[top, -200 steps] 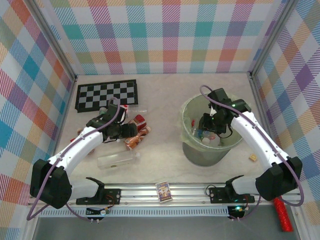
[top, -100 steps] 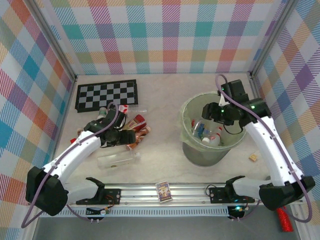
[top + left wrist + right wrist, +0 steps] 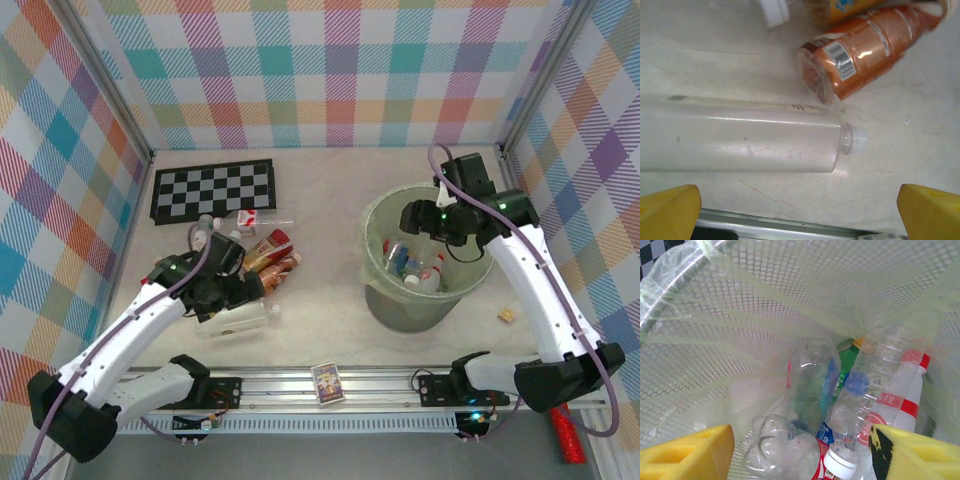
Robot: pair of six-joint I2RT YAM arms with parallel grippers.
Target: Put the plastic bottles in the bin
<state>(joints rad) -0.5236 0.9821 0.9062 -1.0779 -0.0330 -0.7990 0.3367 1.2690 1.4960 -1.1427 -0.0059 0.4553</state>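
Plastic bottles are split between two places: several already lie in the bin (image 3: 376,216), among them a clear one with a red-white label (image 3: 890,400) and a crumpled one (image 3: 782,452), while others wait on the table left of it. The right gripper (image 3: 416,219) hangs over the bin's mouth with its pads apart and nothing between them, so that arm carries no load. The left gripper (image 3: 800,212) hovers, spread wide and empty, above a long clear bottle (image 3: 740,142) lying on its side near the front rail, which looks like the next pick. Its fingers seem to line up along the bottle's length, so the wrist probably needs turning to span the body before lowering and closing. An orange-brown bottle (image 3: 865,47) lies with its base just beside the clear bottle's shoulder and could catch a finger or get nudged; the smooth flat-sided body is unlikely to roll. Farther off sit a chessboard (image 3: 213,190), a small picture card box (image 3: 328,382) on the rail, and a red glittery stick (image 3: 564,430), none in the way.
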